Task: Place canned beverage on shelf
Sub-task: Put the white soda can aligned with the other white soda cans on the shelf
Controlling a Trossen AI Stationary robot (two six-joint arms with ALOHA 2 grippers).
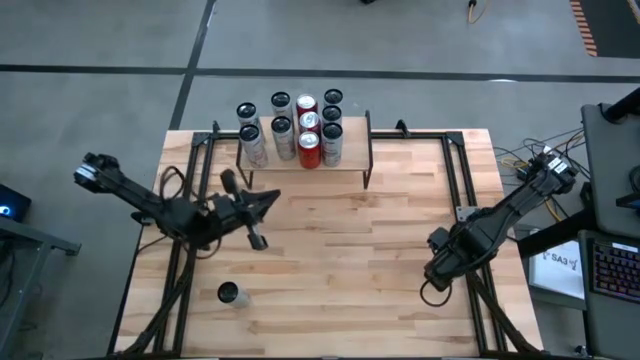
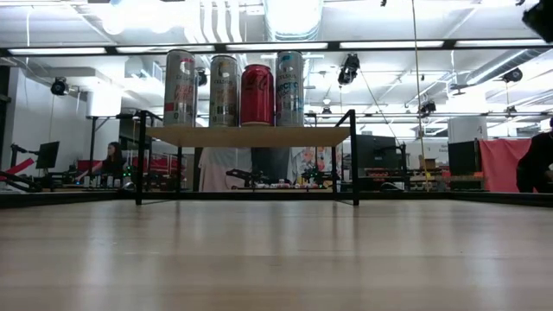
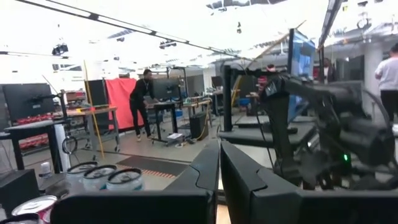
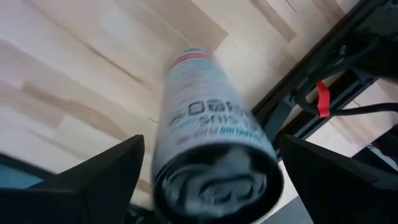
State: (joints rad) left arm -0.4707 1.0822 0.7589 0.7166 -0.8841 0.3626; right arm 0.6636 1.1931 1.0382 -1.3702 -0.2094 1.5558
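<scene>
The shelf (image 1: 305,160) stands at the table's far middle, with several cans on its wooden top (image 2: 251,135). My right gripper (image 4: 208,186) points down near the table's right edge. It is open, with a silver canned beverage (image 4: 208,134) standing upright between its fingers; a gap shows on each side. In the high view my right arm (image 1: 445,260) hides that can. My left gripper (image 1: 270,200) hovers over the table's left half, fingers shut (image 3: 219,180) and holding nothing. It points toward the right arm.
Another can (image 1: 232,293) stands alone on the table near the front left. Black frame rails (image 4: 323,68) run along the table's right edge, close to the right gripper. Bare wood (image 1: 350,260) lies between the two arms. People stand in the room beyond.
</scene>
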